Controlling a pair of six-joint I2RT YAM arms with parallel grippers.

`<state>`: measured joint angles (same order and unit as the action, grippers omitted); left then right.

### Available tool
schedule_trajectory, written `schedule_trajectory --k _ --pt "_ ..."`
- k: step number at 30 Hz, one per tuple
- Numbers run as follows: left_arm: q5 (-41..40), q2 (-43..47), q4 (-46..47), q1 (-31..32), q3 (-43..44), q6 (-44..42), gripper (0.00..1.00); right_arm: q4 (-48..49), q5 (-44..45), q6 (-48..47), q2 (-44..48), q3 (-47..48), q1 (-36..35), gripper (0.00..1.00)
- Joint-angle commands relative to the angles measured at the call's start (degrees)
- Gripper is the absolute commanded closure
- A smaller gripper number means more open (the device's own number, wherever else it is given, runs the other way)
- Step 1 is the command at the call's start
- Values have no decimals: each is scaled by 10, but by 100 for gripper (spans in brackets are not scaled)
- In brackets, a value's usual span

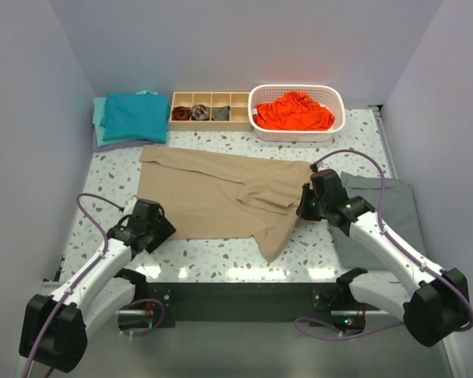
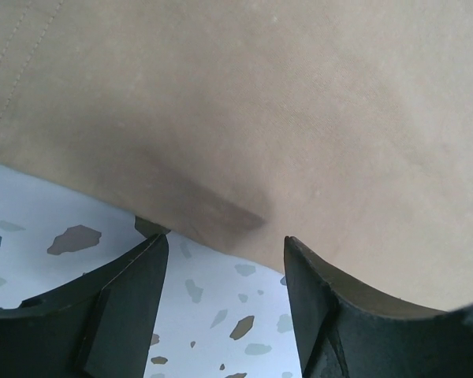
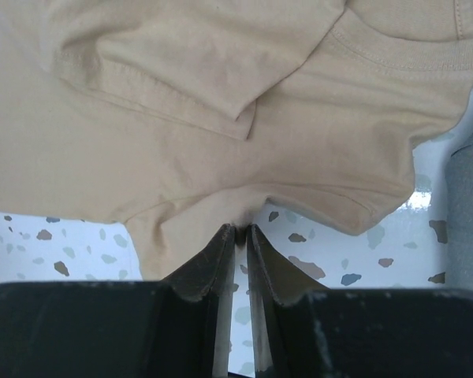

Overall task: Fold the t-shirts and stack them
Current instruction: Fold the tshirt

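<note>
Accordingly we pinch the limp tan shirt [image 1: 209, 197] at its edges: left gripper [image 2: 225, 248] spread, empty; right gripper [image 3: 241, 230] nearly closed, hold unclear.

Tan-khaki t-shirt [image 1: 213, 197] lies flat in the middle of the speckled table [image 1: 110, 177], its far side folded in, a sleeve doubled over the body, one corner trailing toward the near edge. Teal t-shirts [image 1: 134, 116] sit folded and stacked far left. Orange-red t-shirt [image 1: 293, 112] lies crumpled in the white basket [image 1: 299, 135].
</note>
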<state>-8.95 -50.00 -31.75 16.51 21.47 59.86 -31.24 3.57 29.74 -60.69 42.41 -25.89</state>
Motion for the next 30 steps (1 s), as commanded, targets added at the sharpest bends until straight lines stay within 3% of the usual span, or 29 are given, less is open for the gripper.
schedule_trajectory --k 1,5,9,21,30 --pt "-31 -7 -25 4 -11 39 34 11 16 -13 14 7 -1 83" --pt "-55 -15 -21 4 -17 45 38 7 22 -14 16 8 -3 83" --pt "-69 -19 -11 5 -21 45 47 0 23 -20 18 17 -2 84" --pt "-81 -29 10 5 -35 35 99 -1 -1 -27 18 46 -2 87" --pt "-121 -39 -4 5 34 -25 100 1 20 -30 8 60 -1 93"
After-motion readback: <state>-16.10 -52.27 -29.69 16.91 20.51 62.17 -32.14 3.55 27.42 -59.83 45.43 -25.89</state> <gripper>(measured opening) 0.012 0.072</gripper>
